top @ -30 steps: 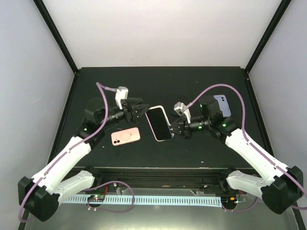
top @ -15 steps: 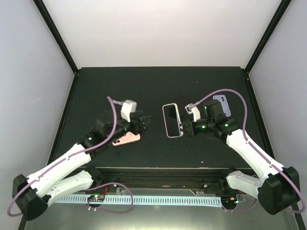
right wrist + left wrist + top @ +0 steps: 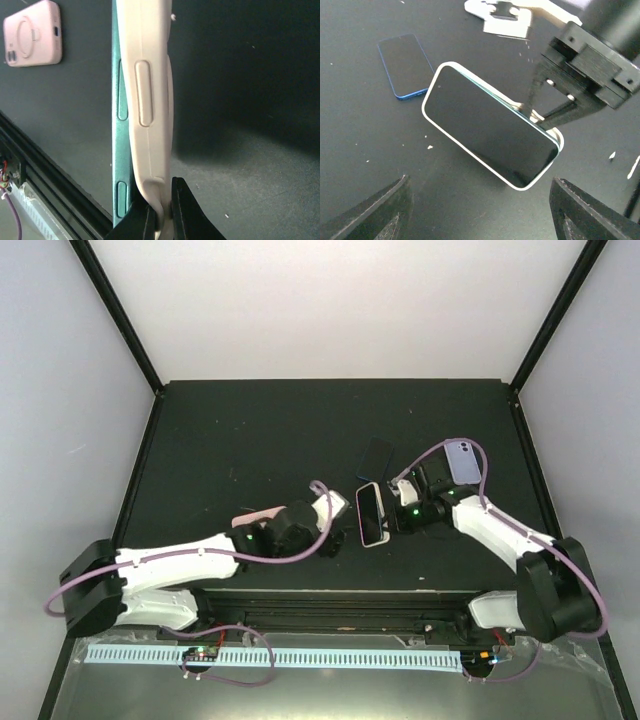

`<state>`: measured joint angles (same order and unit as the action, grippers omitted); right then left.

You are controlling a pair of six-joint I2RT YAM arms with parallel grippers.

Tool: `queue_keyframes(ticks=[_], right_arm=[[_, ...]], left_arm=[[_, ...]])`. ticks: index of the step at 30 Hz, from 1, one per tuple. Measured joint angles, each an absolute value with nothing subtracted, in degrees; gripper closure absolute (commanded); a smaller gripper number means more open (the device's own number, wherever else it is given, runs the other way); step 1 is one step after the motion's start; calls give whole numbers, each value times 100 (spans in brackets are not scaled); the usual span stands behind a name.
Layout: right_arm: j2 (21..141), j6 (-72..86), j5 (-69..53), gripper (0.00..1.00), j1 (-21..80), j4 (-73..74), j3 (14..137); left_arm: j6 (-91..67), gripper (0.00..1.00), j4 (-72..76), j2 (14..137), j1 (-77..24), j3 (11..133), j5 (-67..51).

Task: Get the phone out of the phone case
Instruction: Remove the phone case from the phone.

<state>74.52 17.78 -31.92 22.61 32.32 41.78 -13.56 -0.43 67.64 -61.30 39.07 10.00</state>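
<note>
A teal phone (image 3: 121,125) with a dark screen (image 3: 490,132) sits in a white case (image 3: 150,100). My right gripper (image 3: 161,200) is shut on the case's edge and holds it tilted on edge above the table, near the front middle in the top view (image 3: 372,514). At the gripped end the teal phone edge stands slightly apart from the case. My left gripper (image 3: 480,220) is open and empty, just in front of the screen, its fingers (image 3: 370,210) spread wide. In the top view it (image 3: 338,538) sits left of the phone.
A dark blue phone (image 3: 405,65) lies flat behind the held one, also in the top view (image 3: 378,453). A pink case (image 3: 34,34) lies to the left, partly under my left arm (image 3: 258,513). A purple case (image 3: 461,460) lies at the right.
My right gripper has carried the cased phone nearer the front edge and turned it up on edge. My left arm has swung right and forward, ending beside the phone.
</note>
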Motion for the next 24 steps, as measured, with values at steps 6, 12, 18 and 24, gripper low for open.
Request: queue_keyframes(ticks=[6, 12, 18, 24], right_arm=[[7922, 1988, -3148, 99, 2261, 3033, 4195], [7870, 2366, -3061, 99, 2261, 2311, 3881], [8423, 2506, -3251, 99, 2231, 1988, 3868], [8853, 2464, -3612, 99, 2180, 1992, 4134]], left_arm=[[-969, 22, 412, 7673, -6606, 3944, 1588], [-893, 23, 749, 8337, -6755, 4136, 1763], [-744, 22, 945, 8847, -7078, 4348, 2283], [-493, 26, 996, 9216, -7236, 4521, 2729]])
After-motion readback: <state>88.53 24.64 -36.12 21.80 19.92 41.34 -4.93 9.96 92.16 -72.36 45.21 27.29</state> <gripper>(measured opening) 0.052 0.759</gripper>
